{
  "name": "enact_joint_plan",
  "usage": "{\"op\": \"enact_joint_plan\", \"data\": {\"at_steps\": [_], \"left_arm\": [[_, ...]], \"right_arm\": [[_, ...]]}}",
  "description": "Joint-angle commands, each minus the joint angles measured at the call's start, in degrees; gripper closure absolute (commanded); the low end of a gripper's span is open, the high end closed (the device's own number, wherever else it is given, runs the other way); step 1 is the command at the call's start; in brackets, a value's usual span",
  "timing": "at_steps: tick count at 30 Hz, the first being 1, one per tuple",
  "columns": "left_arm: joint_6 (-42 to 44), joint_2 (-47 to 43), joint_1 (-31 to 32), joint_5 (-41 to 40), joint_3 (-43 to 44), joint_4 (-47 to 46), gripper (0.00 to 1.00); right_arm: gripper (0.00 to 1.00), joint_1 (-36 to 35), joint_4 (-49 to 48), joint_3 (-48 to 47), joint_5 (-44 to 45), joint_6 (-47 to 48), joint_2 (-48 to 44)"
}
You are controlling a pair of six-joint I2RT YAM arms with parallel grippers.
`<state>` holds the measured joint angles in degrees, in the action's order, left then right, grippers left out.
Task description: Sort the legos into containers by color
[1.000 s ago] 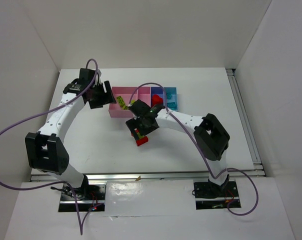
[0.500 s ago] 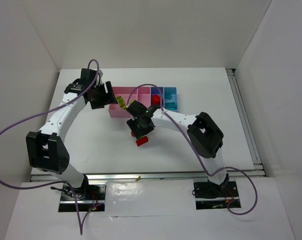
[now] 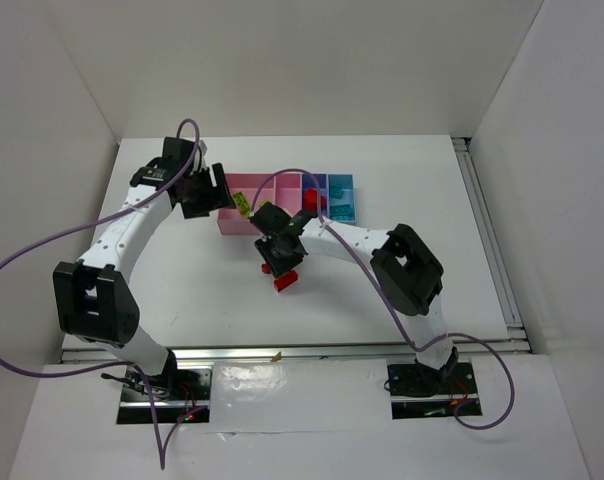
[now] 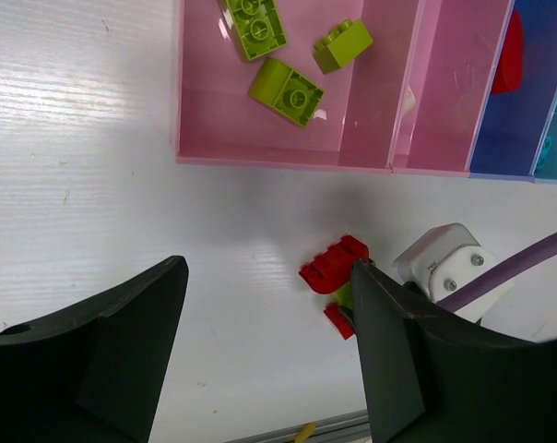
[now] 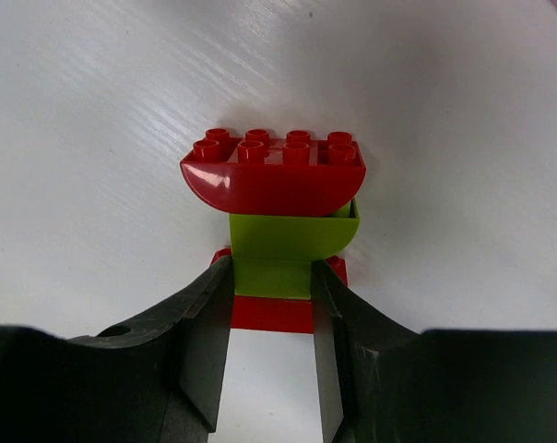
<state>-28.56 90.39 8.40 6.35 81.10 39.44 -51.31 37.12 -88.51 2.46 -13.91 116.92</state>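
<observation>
We see the right gripper pinching the yellow-green brick stacked between red bricks, on the table at 6 o'clock of the row of bins. Our left gripper hangs spread at 9 o'clock of the pink bin.

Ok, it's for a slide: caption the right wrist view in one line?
Right gripper clamps the yellow-green brick, sandwiched between a studded red brick and another red brick, on the white table.
</observation>
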Motion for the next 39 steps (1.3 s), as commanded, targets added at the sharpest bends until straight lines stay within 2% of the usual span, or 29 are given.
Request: {"op": "enact_joint_plan", "data": {"at_steps": [1, 5, 6, 7, 9, 11, 13, 16, 25, 31, 34, 39], "left_arm": [[1.1, 0.5, 0.4, 0.9, 1.1, -0.5, 0.18], [4.7, -0.6, 0.4, 9.3, 1.6, -0.5, 0.14], [7.2, -0.6, -0.3, 12.4, 1.6, -0.5, 0.13], [8.2, -0.6, -0.3, 19.4, 1.6, 0.1, 0.08], [10.5, -0.6, -0.8, 28.2, 1.1, 0.9, 0.08], [11.2, -1.2, -0.8, 33.7, -0.8, -0.1, 0.08], [11.2, -1.2, -0.8, 41.7, -3.6, -2.6, 0.08], [10.6, 0.0, 0.4, 48.6, -5.3, -4.6, 0.08], [9.2, 3.2, 5.6, 49.0, -7.0, -8.8, 0.07], [10.5, 6.5, 6.8, 43.7, -6.5, -7.4, 0.07], [9.3, 7.6, 6.8, 44.8, -7.1, -8.8, 0.09], [9.3, 9.7, 6.8, 49.2, -7.1, -10.0, 0.20]], "right_arm": [[0.72, -0.6, -1.3, -1.3, 1.8, 0.8, -3.4], [0.73, -0.6, -5.0, 3.0, 3.0, 3.5, -9.9], [0.73, -0.6, -6.1, 4.4, 3.0, 4.4, -11.7], [0.73, -0.6, -7.1, 7.4, 3.0, 4.4, -13.5], [0.73, -0.6, -10.1, 10.4, 3.0, 4.9, -18.9], [0.73, -0.6, -11.7, 14.1, 2.5, 4.9, -23.3], [0.73, -0.6, -13.0, 15.6, 2.5, 4.9, -25.6], [0.74, -0.6, -14.4, 16.3, 1.9, 4.4, -27.7], [0.74, -0.6, -14.9, 16.3, 0.8, 3.9, -28.5], [0.74, -0.6, -14.9, 15.7, 0.8, 3.9, -29.0], [0.74, -0.6, -14.4, 15.7, 1.3, 3.9, -29.0], [0.74, -0.6, -14.4, 15.7, 1.9, 3.9, -29.0]]}}
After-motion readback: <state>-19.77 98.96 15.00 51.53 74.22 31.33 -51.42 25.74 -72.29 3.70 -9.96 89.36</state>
